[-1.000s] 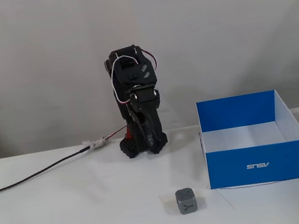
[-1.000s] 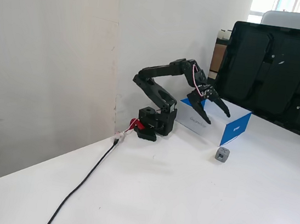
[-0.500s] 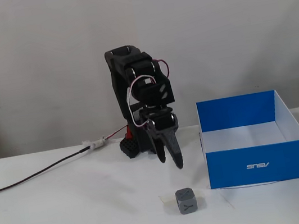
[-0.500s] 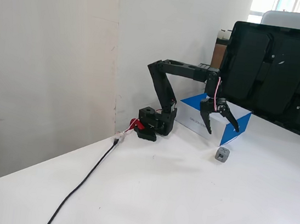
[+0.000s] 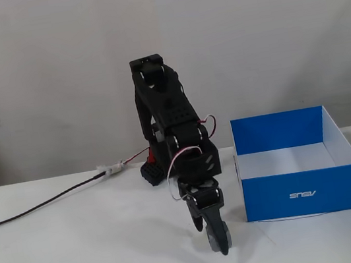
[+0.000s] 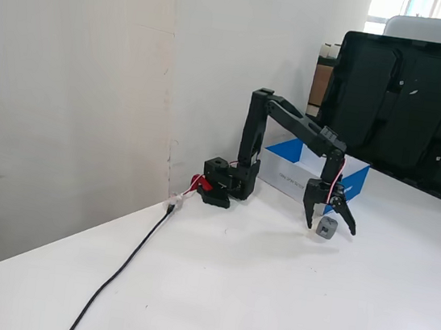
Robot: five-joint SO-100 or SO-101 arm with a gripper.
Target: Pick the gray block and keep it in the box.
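Observation:
The gray block (image 6: 327, 227) is a small dark gray cube resting on the white table, between my gripper's spread fingers. My gripper (image 6: 330, 228) points down over it, open, one finger on each side of the block. In a fixed view from the front the gripper (image 5: 217, 241) is seen edge-on, with the block (image 5: 216, 236) showing gray between the fingers. The box (image 5: 302, 193) is blue outside and white inside, and stands lidless to the right of the gripper. In a fixed view from the side the box (image 6: 354, 183) stands behind the arm.
The arm's base (image 5: 153, 169) sits at the back by the wall, with a dark cable (image 5: 40, 206) running off to the left across the table. A large black molded panel stands behind the box.

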